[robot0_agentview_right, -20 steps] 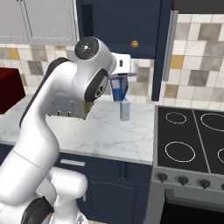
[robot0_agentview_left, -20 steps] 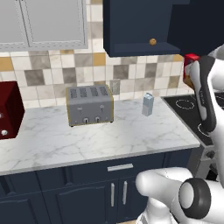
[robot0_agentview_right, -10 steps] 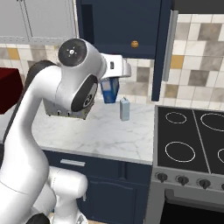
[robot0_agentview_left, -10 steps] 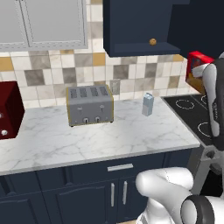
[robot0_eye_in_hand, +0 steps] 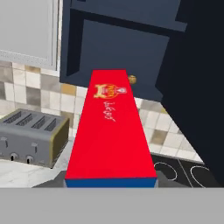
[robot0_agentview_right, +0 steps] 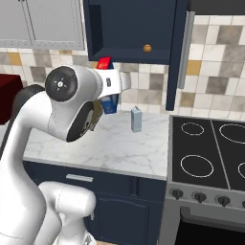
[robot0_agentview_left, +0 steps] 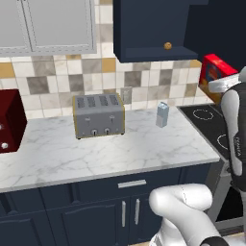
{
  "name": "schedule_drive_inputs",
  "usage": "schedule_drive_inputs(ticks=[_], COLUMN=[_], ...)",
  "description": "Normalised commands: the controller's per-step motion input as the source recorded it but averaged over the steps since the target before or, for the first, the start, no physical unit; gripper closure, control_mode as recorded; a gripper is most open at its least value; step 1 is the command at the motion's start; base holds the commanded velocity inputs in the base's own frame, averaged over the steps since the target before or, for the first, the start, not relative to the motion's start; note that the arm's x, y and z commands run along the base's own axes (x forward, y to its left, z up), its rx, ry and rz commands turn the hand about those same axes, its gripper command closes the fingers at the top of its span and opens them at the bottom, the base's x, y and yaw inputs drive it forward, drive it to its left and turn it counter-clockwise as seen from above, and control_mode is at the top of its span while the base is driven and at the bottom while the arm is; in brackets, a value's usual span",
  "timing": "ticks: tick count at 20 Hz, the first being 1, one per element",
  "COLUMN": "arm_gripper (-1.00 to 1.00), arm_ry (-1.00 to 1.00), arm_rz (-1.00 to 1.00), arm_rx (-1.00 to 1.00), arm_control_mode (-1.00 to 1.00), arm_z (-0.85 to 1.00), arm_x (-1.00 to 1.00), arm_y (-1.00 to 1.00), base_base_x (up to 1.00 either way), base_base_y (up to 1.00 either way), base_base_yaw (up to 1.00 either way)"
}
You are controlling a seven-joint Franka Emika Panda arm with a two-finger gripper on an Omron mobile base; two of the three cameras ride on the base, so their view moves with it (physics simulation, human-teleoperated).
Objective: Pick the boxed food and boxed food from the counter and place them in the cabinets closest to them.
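Note:
A boxed food [robot0_eye_in_hand: 110,131], red with a yellow logo and a blue edge, is held in the air by my gripper [robot0_agentview_right: 109,87], which is shut on it. In the right base view its red end [robot0_agentview_right: 104,62] sticks up above the hand and its blue part [robot0_agentview_right: 110,103] hangs below, just under the open navy cabinet [robot0_agentview_right: 129,28]. In the left base view the box [robot0_agentview_left: 214,73] is at the far right, above the stove, with the gripper [robot0_agentview_left: 222,86] beneath it. The fingertips are hidden by the box. The marble counter [robot0_agentview_left: 96,153] lies below.
A pale carton [robot0_agentview_right: 137,118] stands on the counter near the stove [robot0_agentview_right: 210,148]. A grey toaster [robot0_agentview_left: 98,115] sits against the tiled wall, with a dark red appliance [robot0_agentview_left: 9,120] at the left. The cabinet door [robot0_agentview_right: 178,48] stands open edge-on. A small golden round item shows in the cabinet.
The arm has swung with the box still held. In the right base view the hand moved a little to the left, and the box's red end now shows above it.

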Motion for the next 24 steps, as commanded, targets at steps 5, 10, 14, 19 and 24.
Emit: schedule_drive_inputs(ticks=[5,10,14,19,24], arm_gripper=[1.00,1.00,1.00,1.00,1.00], arm_ry=[0.00,0.01,0.02,-0.01,-0.05], arm_rz=[0.00,0.00,0.00,0.00,0.00], arm_rx=[-0.04,-0.02,0.00,0.00,0.00], arm_control_mode=[-1.00,-1.00,-1.00,-1.00,-1.00], arm_z=[0.24,0.35,0.37,0.14,0.00], arm_x=[0.23,0.21,0.16,0.02,-0.03], arm_y=[0.35,0.20,0.14,-0.01,-0.01], base_base_x=[0.00,0.00,0.00,0.00,0.00], base_base_y=[0.00,0.00,0.00,0.00,0.00], base_base_yaw=[0.00,0.00,0.00,0.00,0.00])
